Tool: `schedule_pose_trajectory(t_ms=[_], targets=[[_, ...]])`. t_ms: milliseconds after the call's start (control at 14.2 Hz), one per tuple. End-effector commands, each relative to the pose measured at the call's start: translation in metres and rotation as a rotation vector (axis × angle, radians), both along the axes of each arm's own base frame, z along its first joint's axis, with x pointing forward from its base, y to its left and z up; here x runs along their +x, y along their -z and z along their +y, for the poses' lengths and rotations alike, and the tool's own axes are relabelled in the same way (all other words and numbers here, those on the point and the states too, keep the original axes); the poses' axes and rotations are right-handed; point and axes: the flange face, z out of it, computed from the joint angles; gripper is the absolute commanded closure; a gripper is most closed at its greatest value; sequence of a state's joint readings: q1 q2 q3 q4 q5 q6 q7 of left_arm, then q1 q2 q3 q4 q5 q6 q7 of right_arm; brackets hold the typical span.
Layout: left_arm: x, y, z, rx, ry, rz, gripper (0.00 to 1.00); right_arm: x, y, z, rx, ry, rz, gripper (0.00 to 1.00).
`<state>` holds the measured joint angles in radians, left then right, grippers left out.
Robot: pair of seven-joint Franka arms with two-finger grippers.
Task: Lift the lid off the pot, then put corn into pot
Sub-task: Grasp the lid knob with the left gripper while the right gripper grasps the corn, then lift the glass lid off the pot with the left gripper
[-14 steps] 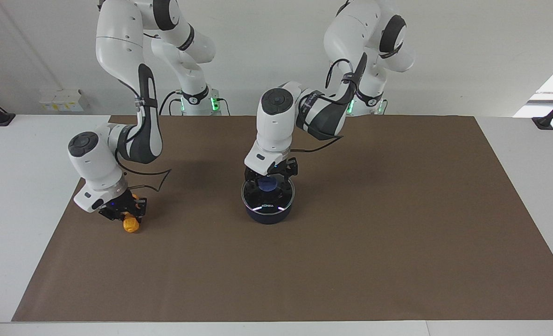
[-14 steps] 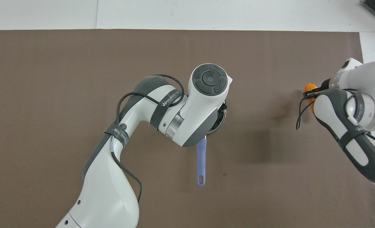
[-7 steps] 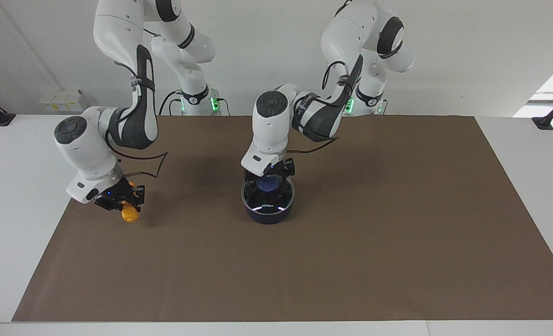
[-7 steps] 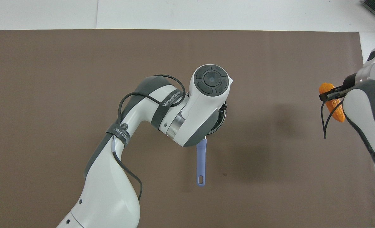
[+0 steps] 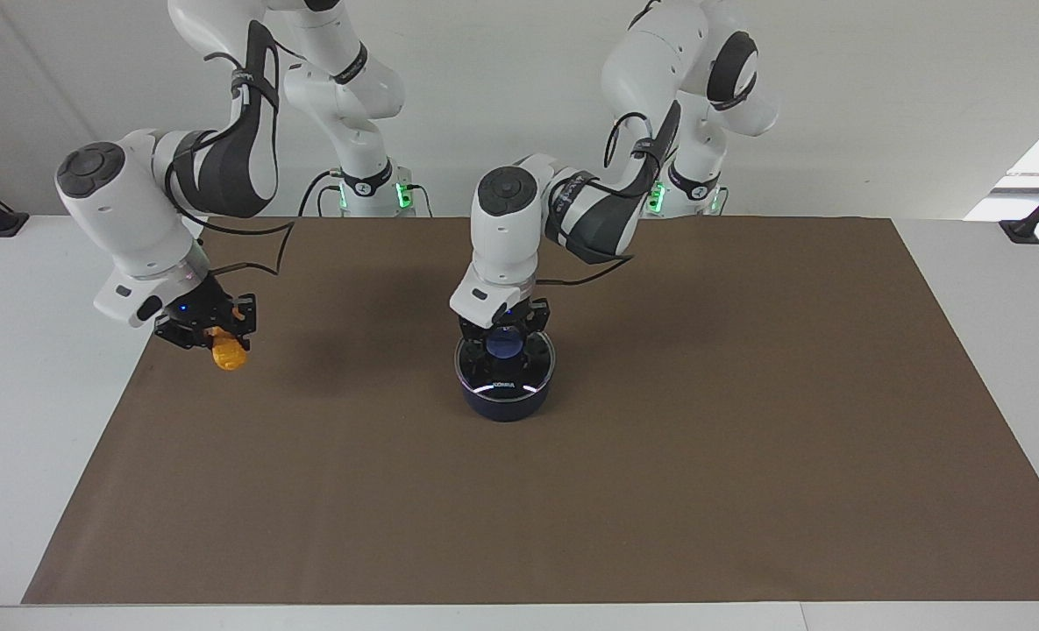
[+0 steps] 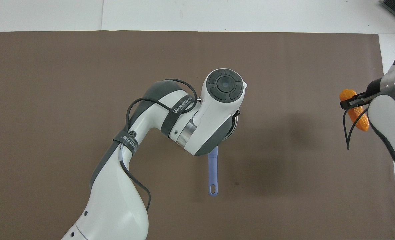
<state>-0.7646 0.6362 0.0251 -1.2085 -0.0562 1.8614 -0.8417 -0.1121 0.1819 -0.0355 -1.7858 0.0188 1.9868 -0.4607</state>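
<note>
Both end effectors clamping: left end effector (image 5: 505,336) pinching glass lid's blue knob (image 5: 503,345) for lifting, right end effector (image 5: 206,331) holding bumpy orange-yellow corn cob (image 5: 227,352) aloft, awaiting navy pot (image 5: 505,401).

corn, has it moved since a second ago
Yes. The corn, held in the right hand, has risen off the brown mat and now hangs just inside the mat's edge at the right arm's end of the table.

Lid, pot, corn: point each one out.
lid (image 5: 519,372): facing view, clear glass beside its knob.
pot (image 5: 506,407): facing view, dark side wall below the lid.
corn (image 6: 358,115): overhead view, middle of the cob.
</note>
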Motion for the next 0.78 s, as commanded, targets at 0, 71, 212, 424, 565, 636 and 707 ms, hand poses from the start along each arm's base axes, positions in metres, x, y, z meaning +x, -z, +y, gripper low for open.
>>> schedule_pose_trajectory(t_ms=[0, 71, 212, 424, 565, 636, 707], targets=[[-0.001, -0.016, -0.001, 0.01, -0.021, -0.006, 1.0, -0.003, -0.001, -0.004, 0.005, -0.023, 0.009, 1.0], [0.0, -0.032, 0.007, 0.009, -0.029, -0.008, 1.0, -0.004, -0.007, -0.003, 0.003, -0.02, -0.002, 1.0], [0.004, -0.054, 0.021, 0.006, -0.04, -0.02, 1.0, -0.01, -0.026, 0.001, 0.003, -0.022, -0.014, 1.0], [0.019, -0.07, 0.046, 0.006, -0.053, -0.043, 1.0, -0.018, -0.063, 0.007, 0.007, -0.026, 0.002, 1.0], [0.031, -0.081, 0.071, -0.009, 0.006, -0.053, 1.0, -0.016, -0.068, 0.035, 0.007, -0.019, 0.016, 1.0], [0.039, -0.084, 0.097, -0.006, 0.051, -0.048, 1.0, -0.014, -0.068, 0.047, -0.002, 0.0, 0.011, 1.0], [0.047, -0.084, 0.125, -0.002, 0.082, -0.038, 1.0, -0.012, -0.069, 0.067, -0.022, 0.01, 0.004, 1.0]])
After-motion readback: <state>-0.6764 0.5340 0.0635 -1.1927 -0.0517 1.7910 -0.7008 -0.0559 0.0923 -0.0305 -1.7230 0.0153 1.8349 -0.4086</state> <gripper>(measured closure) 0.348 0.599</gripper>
